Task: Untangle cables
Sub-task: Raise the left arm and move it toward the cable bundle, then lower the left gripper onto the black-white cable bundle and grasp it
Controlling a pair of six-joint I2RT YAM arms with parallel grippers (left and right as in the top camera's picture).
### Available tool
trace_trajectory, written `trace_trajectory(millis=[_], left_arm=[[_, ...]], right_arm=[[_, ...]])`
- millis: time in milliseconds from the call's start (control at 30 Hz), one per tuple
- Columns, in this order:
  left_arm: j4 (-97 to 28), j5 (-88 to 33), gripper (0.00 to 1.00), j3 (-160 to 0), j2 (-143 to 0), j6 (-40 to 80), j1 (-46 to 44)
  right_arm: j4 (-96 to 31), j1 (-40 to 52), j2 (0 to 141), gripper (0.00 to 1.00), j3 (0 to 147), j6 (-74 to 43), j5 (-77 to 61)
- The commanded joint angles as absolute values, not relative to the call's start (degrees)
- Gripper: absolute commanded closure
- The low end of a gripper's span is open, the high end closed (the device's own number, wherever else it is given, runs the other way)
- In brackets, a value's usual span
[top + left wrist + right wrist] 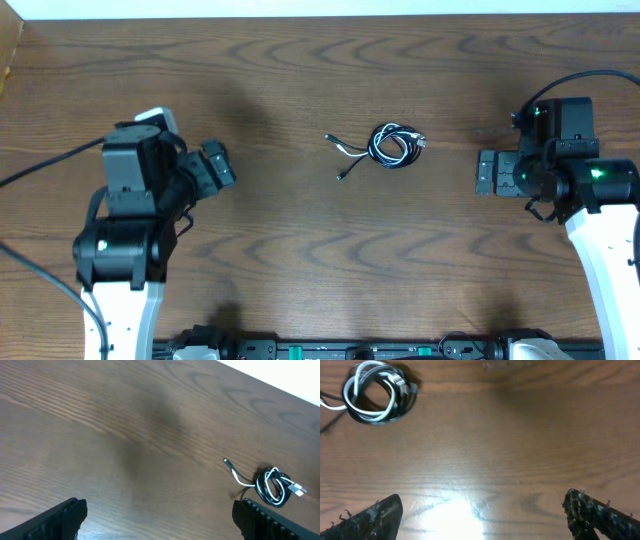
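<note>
The black and white cables (392,145) lie coiled together in one small bundle at the table's middle, with loose ends trailing left. The bundle shows in the left wrist view (273,486) at the right and in the right wrist view (374,391) at the top left. My left gripper (218,166) is open and empty, well to the left of the bundle; its fingers frame bare table (159,520). My right gripper (487,172) is open and empty, to the right of the bundle (482,515).
The wooden table (300,80) spreads around the bundle. Its far edge runs along the top of the overhead view. Thick black robot wires (45,165) hang off the arms at both sides.
</note>
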State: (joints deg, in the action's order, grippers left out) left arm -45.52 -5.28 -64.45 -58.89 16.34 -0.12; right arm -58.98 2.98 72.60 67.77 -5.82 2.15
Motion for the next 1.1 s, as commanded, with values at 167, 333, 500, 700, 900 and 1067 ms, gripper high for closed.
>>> trace_trajectory(millis=[167,333,500,700,900,1067], left_arm=[[-47.2,-6.9,0.02,-75.9,-73.9,15.1,-7.7],[-45.0,-6.9,0.07,-78.9,-82.4,15.1,-12.7],[-40.2,-7.6,0.07,-78.9,-90.5,15.1,-18.7],[-32.9,-11.3,0.07,-78.9,-100.0,15.1,-25.4],[-25.2,-13.1,0.08,-78.9,-107.5,17.9,-29.9],[-20.4,-14.3,0.08,-78.9,-112.1,26.1,-32.0]], right_arm=[[-58.0,3.4,72.2,0.01,69.3,-5.4,0.4],[-58.1,3.4,72.2,0.01,69.3,-5.3,0.4],[-58.0,3.4,72.2,0.01,69.3,-5.4,0.4],[-58.1,3.4,72.2,0.01,69.3,-5.6,0.4],[-58.7,3.4,72.2,0.01,69.3,-5.5,0.4],[-58.9,3.4,72.2,0.01,69.3,-5.6,0.4]])
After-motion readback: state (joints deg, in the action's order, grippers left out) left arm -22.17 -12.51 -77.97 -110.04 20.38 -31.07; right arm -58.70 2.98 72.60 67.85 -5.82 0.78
